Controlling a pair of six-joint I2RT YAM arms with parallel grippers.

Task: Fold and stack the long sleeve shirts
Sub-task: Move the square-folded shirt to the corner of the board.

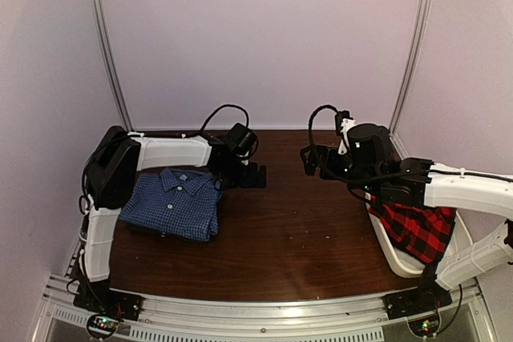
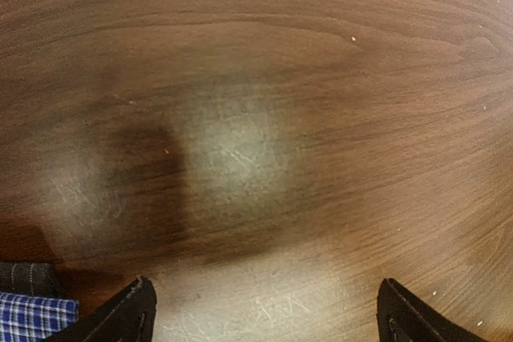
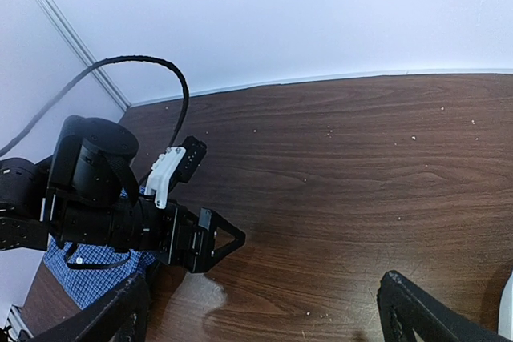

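A folded blue gingham shirt [image 1: 172,202] lies at the table's left, with a dark cloth edge [image 1: 154,231] showing beneath it. Its corner [image 2: 32,314] and the dark cloth [image 2: 28,278] appear at the bottom left of the left wrist view. A red-and-black plaid shirt [image 1: 417,230] lies crumpled in a white tub [image 1: 385,250] at the right. My left gripper [image 1: 256,175] [image 2: 264,314] hovers open just right of the blue shirt, over bare wood. My right gripper [image 1: 309,160] [image 3: 264,314] is open and empty above the table's middle, facing the left gripper [image 3: 232,238].
The brown wooden table [image 1: 296,238] is walled by pale panels at the back and sides. The tub's rim [image 3: 506,310] shows at the right edge of the right wrist view. The two grippers stand close together at mid-table.
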